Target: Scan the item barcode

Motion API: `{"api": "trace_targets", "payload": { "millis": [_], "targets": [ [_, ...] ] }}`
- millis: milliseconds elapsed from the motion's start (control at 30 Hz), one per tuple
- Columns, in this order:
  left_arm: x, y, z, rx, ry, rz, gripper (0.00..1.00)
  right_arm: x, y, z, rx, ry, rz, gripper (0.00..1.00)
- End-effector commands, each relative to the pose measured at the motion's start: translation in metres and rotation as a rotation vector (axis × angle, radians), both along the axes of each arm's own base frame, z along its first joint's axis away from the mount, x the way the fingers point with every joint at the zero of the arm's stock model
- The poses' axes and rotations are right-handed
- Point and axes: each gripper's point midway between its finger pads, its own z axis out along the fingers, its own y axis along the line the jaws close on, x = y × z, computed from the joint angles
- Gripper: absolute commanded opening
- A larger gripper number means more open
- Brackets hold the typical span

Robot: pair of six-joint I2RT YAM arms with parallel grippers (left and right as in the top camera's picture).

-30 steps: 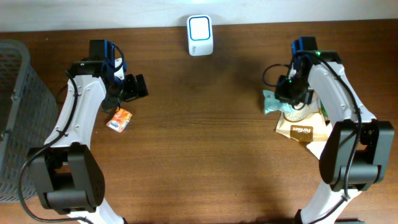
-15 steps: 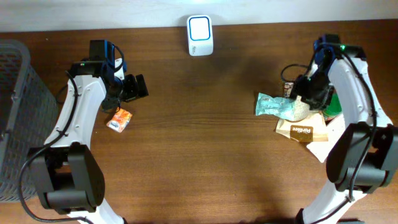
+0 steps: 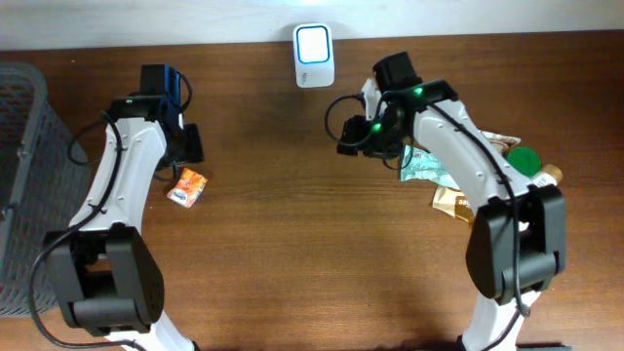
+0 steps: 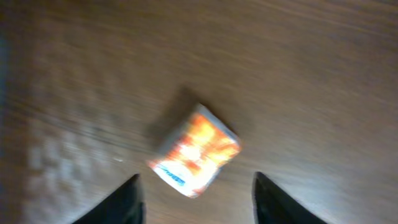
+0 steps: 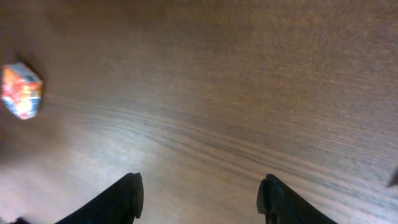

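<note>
The item, a small orange and white packet (image 3: 188, 186), lies flat on the wooden table at the left. My left gripper (image 3: 188, 146) hangs just behind and above it, open; in the left wrist view the packet (image 4: 196, 149) sits between and just beyond the two dark fingertips (image 4: 134, 190), untouched. The white scanner with a blue-lit face (image 3: 313, 54) stands at the table's back edge. My right gripper (image 3: 349, 139) hovers over the middle of the table, open and empty (image 5: 202, 182). The right wrist view catches the packet (image 5: 22, 90) far off at its left edge.
A grey mesh basket (image 3: 24, 175) stands at the left edge. A heap of other goods lies at the right: a teal bag (image 3: 429, 166), a green lid (image 3: 524, 159) and a brown package (image 3: 453, 203).
The right gripper let go of the teal bag and swung left to the table's middle. The left gripper turned down over the orange packet and its jaws narrowed.
</note>
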Motion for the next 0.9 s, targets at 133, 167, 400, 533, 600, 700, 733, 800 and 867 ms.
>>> {"api": "trace_targets", "payload": {
  "millis": [133,167,400,533,600,700,733,800,867],
  "targets": [
    [-0.023,0.053,-0.033,0.268,0.044,0.148,0.37,-0.003,-0.006,-0.034,-0.064,0.060,-0.012,0.58],
    [-0.025,0.056,-0.045,0.266,0.066,0.152,0.34,-0.003,-0.006,-0.034,-0.069,0.059,-0.013,0.58],
    [-0.032,0.022,-0.094,0.044,0.172,0.110,0.26,-0.003,-0.009,-0.035,-0.086,0.057,-0.017,0.59],
    [-0.035,-0.040,-0.099,-0.182,0.203,-0.005,0.22,-0.002,-0.009,-0.035,-0.085,0.054,-0.018,0.59],
    [-0.033,-0.067,-0.098,-0.211,0.197,-0.068,0.22,-0.002,-0.009,-0.035,-0.084,0.053,-0.018,0.59],
    [-0.029,-0.120,-0.097,-0.262,0.167,-0.189,0.24,-0.002,-0.009,-0.035,-0.084,0.053,-0.018,0.59],
    [-0.027,-0.147,-0.095,-0.277,0.138,-0.247,0.25,-0.002,-0.009,-0.035,-0.084,0.053,-0.017,0.59],
    [-0.024,-0.177,-0.094,-0.288,0.100,-0.293,0.27,-0.002,-0.009,-0.035,-0.085,0.055,-0.017,0.59],
    [-0.022,-0.190,-0.092,-0.292,0.078,-0.318,0.26,-0.003,-0.009,-0.035,-0.086,0.058,-0.017,0.59]
  ]
}}
